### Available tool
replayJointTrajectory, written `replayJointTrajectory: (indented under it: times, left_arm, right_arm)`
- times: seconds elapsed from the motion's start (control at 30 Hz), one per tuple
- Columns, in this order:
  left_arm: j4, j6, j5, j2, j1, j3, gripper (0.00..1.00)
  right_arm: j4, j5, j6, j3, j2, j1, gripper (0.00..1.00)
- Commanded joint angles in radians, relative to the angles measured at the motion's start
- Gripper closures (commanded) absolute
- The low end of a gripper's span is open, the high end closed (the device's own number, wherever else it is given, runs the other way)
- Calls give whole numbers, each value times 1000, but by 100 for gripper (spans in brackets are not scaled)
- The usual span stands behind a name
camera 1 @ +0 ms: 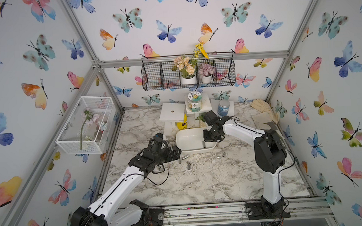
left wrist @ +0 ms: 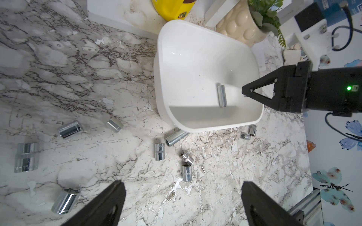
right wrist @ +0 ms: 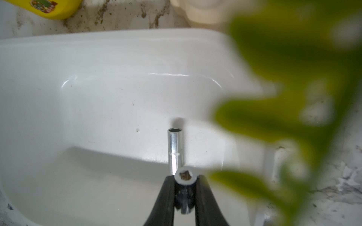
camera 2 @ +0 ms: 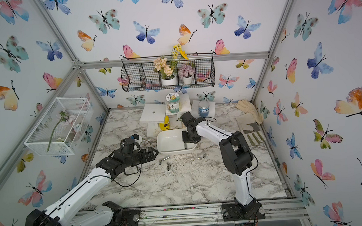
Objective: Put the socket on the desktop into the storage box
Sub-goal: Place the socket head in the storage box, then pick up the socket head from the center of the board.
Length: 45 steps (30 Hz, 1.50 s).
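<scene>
Entry: release step, by my reading.

Right claw [right wrist: 184,183] is pinched narrow on a small socket [right wrist: 184,178], gripped across its flanks with the open end facing the wrist camera. It hangs inside the outline of the storage box [right wrist: 117,35], at the box's right end. I judge it is held there so that opening drops the piece straight in. One long socket [left wrist: 222,95] already lies flat on the box floor, just beyond the claw tips.

Left claw [left wrist: 182,187] is spread wide and empty, hovering over the loose sockets [left wrist: 159,151] scattered on the worktop [left wrist: 58,78] just near of the box. I take this as staging for the next pick while keeping clear of the right arm.

Hard to read:
- A blurred green leaf [right wrist: 284,97] blocks the right part of the right wrist view, so the box's rim there is unseen.
- In both top views the right wrist covers its claw, and the gripped piece cannot be made out.
- One long loose socket [left wrist: 176,138] is tucked against the box's near wall, perhaps partly under the rim.
- Height of the gripped piece above the floor is unclear.
</scene>
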Motion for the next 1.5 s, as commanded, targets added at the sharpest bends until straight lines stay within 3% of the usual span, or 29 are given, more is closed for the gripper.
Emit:
replayJointTrajectory:
  times: [0.0, 0.63, 1.07, 1.47]
  left_arm:
    - [1, 0, -5, -11, 8, -12, 3]
    - [2, -4, -7, -18, 14, -37, 3]
    - [3, -6, -7, -24, 19, -47, 3]
    - [-6, -11, -19, -38, 20, -50, 3]
  right_arm:
    - [13, -2, -5, 41, 39, 5, 82]
    - [25, 15, -2, 89, 140, 5, 78]
    - [27, 16, 4, 82, 131, 5, 68]
    - [30, 12, 8, 56, 68, 6, 66]
